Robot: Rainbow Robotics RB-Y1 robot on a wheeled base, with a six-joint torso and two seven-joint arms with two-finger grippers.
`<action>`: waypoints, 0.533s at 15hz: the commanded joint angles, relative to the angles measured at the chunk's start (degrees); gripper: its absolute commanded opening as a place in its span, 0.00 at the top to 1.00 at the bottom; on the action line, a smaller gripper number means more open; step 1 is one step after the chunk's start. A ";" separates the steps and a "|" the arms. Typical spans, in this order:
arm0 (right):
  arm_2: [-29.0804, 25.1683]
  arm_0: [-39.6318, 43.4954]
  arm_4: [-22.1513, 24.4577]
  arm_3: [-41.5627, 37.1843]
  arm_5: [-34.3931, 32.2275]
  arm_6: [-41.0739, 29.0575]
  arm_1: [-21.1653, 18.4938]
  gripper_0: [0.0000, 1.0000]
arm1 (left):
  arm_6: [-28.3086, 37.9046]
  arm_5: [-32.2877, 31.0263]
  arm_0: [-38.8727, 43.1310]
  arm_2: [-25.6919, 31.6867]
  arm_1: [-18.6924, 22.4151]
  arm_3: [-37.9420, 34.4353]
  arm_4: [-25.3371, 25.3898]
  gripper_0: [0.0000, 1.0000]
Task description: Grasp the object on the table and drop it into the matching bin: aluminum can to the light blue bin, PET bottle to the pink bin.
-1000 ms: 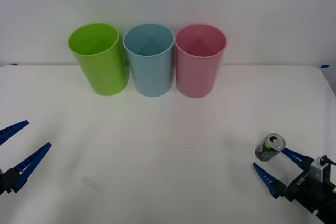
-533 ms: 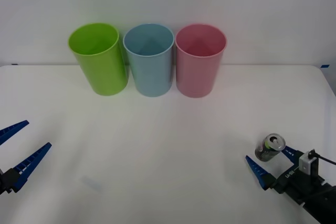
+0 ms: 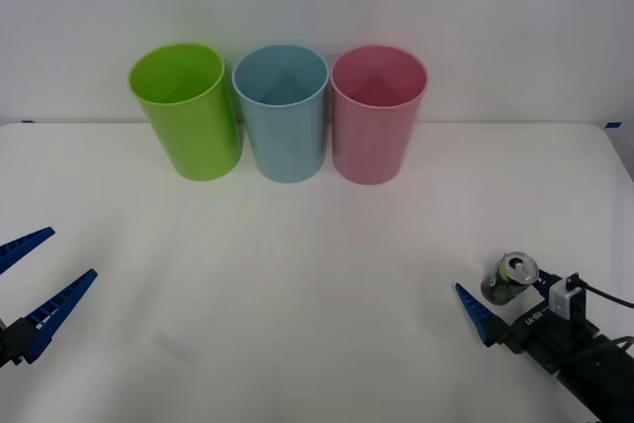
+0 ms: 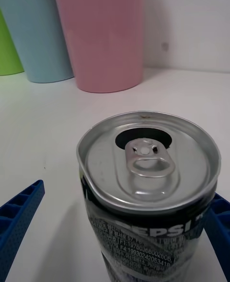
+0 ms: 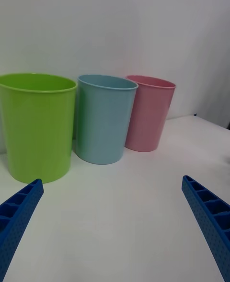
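In the lower right of the front view, the small dark grey-green metal drink can (image 3: 509,278) is seen standing upright on the wide white surface (image 3: 317,274), and the right hand (image 3: 507,292) is spread wide around it, one blue ribbed finger (image 3: 474,311) out to the can's left, the other largely hidden behind it. The close right wrist view adds what the front view cannot: the can's silver top, its pull tab and open mouth, and white lettering on the dark wall, with a clear gap between the can and the left finger, so nothing is gripped. At the far edge of the surface, a row of three tall plastic bins is seen: lime green bin (image 3: 184,108), light blue bin (image 3: 282,111), pink bin (image 3: 375,111). The left hand (image 3: 38,274) is held wide open at the lower left, well apart from the can.
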 commanded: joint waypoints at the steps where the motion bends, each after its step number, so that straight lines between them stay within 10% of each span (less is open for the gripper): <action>1: 0.25 -0.13 -0.42 0.07 0.36 0.53 0.06 0.00 | 0.00 0.00 0.00 0.00 0.00 0.00 0.00 0.00; 7: 0.25 -0.13 -0.77 -0.02 0.45 1.32 0.06 0.07 | 0.00 0.00 0.00 0.00 0.00 0.00 0.00 0.00; 8: 0.25 -0.04 -0.94 -0.02 0.36 1.58 0.06 0.79 | 0.00 0.00 0.00 0.00 0.00 0.00 0.00 0.00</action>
